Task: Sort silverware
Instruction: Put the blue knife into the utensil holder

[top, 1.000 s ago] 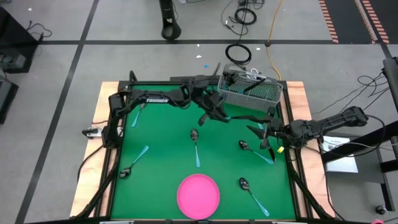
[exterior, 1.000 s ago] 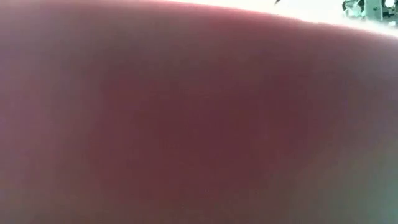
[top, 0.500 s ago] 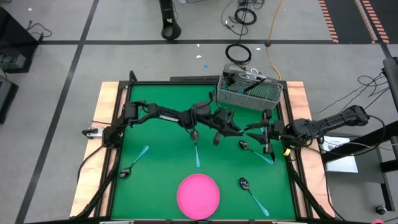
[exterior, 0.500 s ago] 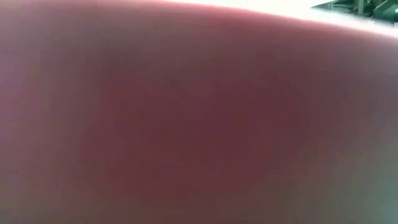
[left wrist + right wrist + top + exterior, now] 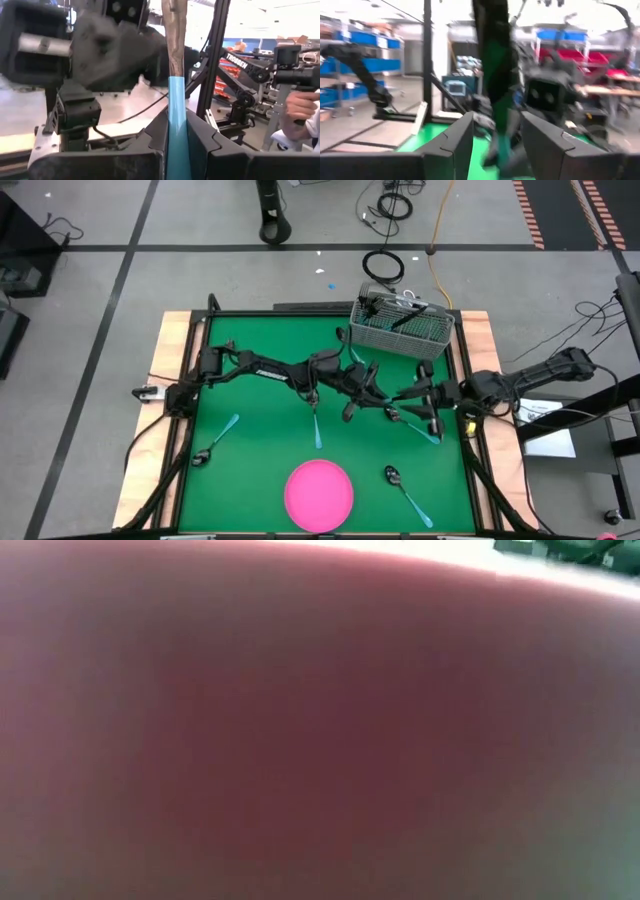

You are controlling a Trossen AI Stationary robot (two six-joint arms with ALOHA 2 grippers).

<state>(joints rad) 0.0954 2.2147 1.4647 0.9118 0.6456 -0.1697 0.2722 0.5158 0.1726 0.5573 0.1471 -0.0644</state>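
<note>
My left gripper (image 5: 360, 392) reaches across the green mat (image 5: 250, 410) to its right half and is shut on a utensil with a light-blue handle (image 5: 177, 120) and a metal shaft (image 5: 173, 40). My right gripper (image 5: 427, 410) is close beside it, fingers apart (image 5: 495, 145). A dark blurred thing (image 5: 495, 75) shows between them; I cannot tell what it is or whether they touch it. Spoons lie flat on the mat: one at the middle (image 5: 314, 412), one at the left (image 5: 214, 442), one near the front right (image 5: 405, 492), one by my right gripper (image 5: 396, 415). My left gripper pinches the utensil's light-blue handle (image 5: 177, 150) between its two fingers (image 5: 150, 145). The handle runs along the fingers and the metal shaft sticks out past their tips. The utensil's head is out of the wrist view.
A grey wire-mesh basket (image 5: 400, 328) with utensils in it stands at the mat's far right. A round pink plate (image 5: 320, 493) lies at the near middle and fills the low view (image 5: 300, 740). A person's hand (image 5: 300, 107) shows beyond the table.
My left gripper has gone from beside the basket toward the table's near edge and right, up to my right gripper, carrying the utensil. My right gripper has shifted a little toward the near edge.
</note>
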